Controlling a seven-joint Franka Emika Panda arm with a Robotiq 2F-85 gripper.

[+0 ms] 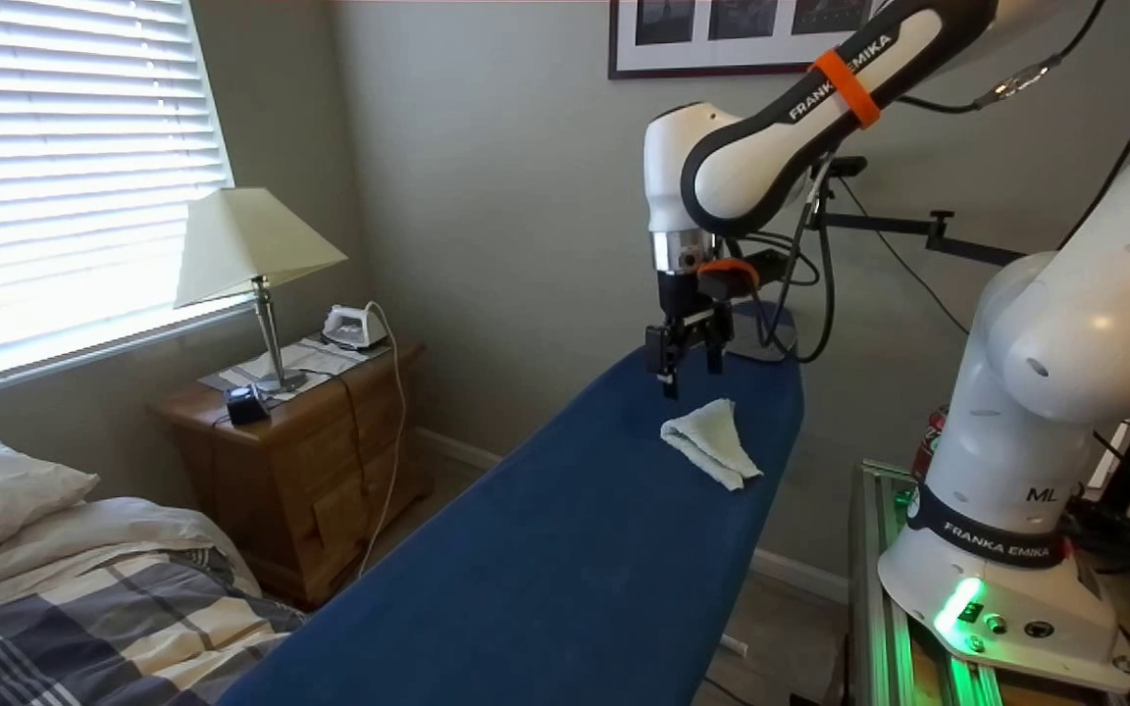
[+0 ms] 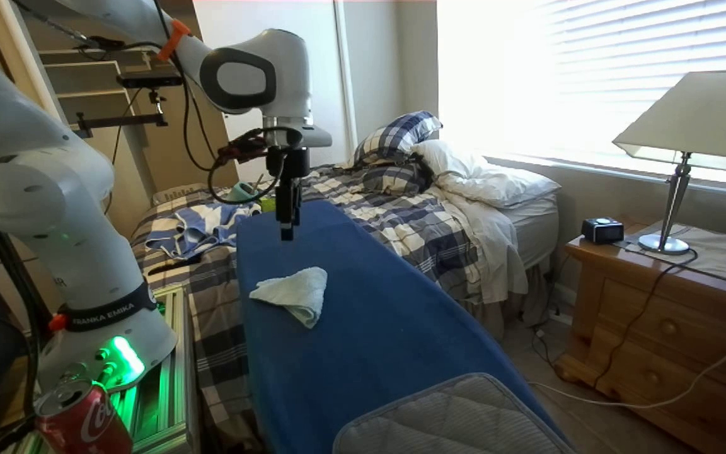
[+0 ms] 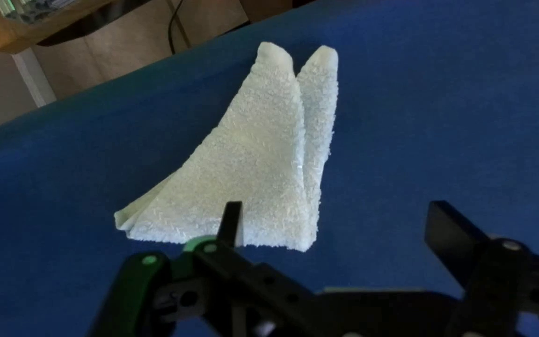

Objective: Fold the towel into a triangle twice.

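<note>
The towel is a small white cloth folded into a rough triangle. It lies on the blue ironing board, in an exterior view [image 1: 712, 441] and in an exterior view [image 2: 298, 291]. In the wrist view the towel [image 3: 246, 173] shows two narrow tips side by side at the top, layered edges at the lower left and a square-like corner at the lower right. My gripper [image 1: 693, 378] is above the board, apart from the towel; it also shows in an exterior view [image 2: 288, 230]. In the wrist view the gripper [image 3: 336, 205] has its fingers wide apart with nothing between them.
The blue ironing board [image 1: 526, 579] narrows behind the towel. A grey quilted pad [image 2: 451, 422] lies on one end. The robot base stands beside the board with a red can [image 2: 82, 419]. A bed [image 2: 394, 221] and a nightstand [image 1: 271, 461] with a lamp [image 1: 256, 245] stand beyond.
</note>
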